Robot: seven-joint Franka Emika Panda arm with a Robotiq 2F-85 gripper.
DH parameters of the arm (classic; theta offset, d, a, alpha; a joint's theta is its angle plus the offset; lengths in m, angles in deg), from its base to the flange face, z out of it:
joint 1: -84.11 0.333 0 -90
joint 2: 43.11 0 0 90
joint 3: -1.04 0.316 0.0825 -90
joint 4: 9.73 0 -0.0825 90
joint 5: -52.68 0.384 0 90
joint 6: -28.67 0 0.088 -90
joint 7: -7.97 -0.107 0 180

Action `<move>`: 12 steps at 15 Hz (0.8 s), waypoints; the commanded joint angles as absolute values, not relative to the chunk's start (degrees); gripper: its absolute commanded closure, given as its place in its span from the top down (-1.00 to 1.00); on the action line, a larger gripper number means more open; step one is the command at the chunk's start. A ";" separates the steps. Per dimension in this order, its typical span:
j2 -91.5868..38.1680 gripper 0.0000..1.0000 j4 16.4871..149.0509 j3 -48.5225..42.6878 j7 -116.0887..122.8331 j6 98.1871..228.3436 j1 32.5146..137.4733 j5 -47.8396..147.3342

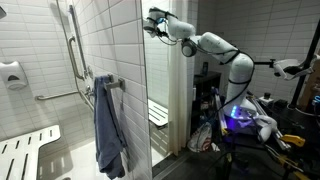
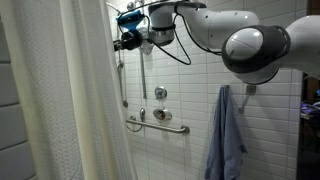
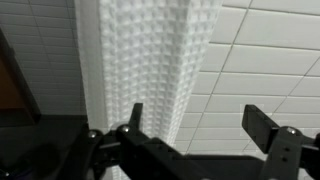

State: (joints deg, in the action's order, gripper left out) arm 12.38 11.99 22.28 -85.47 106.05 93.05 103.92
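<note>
Covering the shower room, a white tiled wall (image 2: 200, 70) stands behind everything. A white, waffle-textured shower curtain (image 3: 140, 60) hangs in gathered folds before the tiles. A blue towel (image 2: 228, 135) hangs on the wall, apart from a steel grab bar (image 2: 158, 125). The gripper (image 3: 198, 125) hovers high, just beside the curtain, jaws wide apart, holding nothing.

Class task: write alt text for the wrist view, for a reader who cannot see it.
A bunched white shower curtain with a waffle weave hangs straight ahead, filling the middle of the picture. Below it the robot's black tool stands open, holding nothing. White wall tiles show behind, beside the curtain.
</note>
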 commanded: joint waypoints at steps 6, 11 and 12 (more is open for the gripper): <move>11.84 1.00 12.85 23.69 -96.46 107.07 90.95 109.89; 12.18 1.00 12.77 23.96 -100.69 108.53 91.58 114.66; 12.06 1.00 12.79 23.80 -101.48 109.27 91.85 115.26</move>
